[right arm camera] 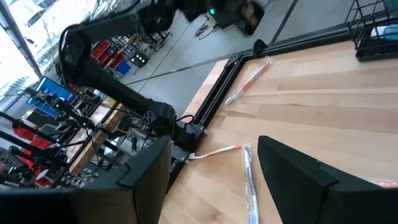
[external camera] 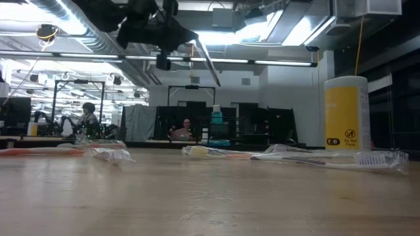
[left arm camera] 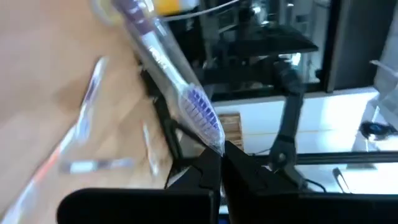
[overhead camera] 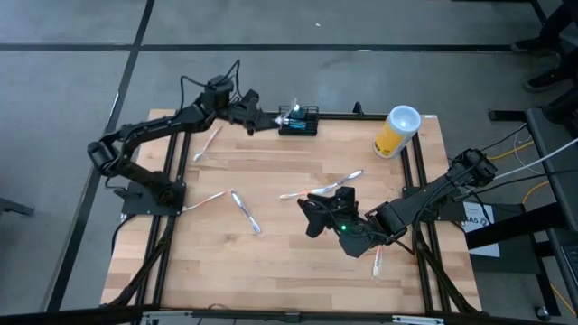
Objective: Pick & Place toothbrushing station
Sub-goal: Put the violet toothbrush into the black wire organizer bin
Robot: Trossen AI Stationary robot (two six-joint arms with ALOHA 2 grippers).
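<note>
Left gripper (overhead camera: 267,120) clamping wrapped toothbrush (left arm camera: 186,99) just left of toothbrushing station (overhead camera: 299,120), far worktop (overhead camera: 298,262) edge. Right gripper (overhead camera: 318,213) hanging open, empty, well apart.

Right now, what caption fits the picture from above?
Left gripper carries a wrapped toothbrush to the black rack; right gripper waits open.

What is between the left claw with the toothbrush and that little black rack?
Nothing visible. The left gripper, shut on a wrapped toothbrush, hangs beside the black rack at the table's far edge. The yellow cup stands well off to the side.
</note>
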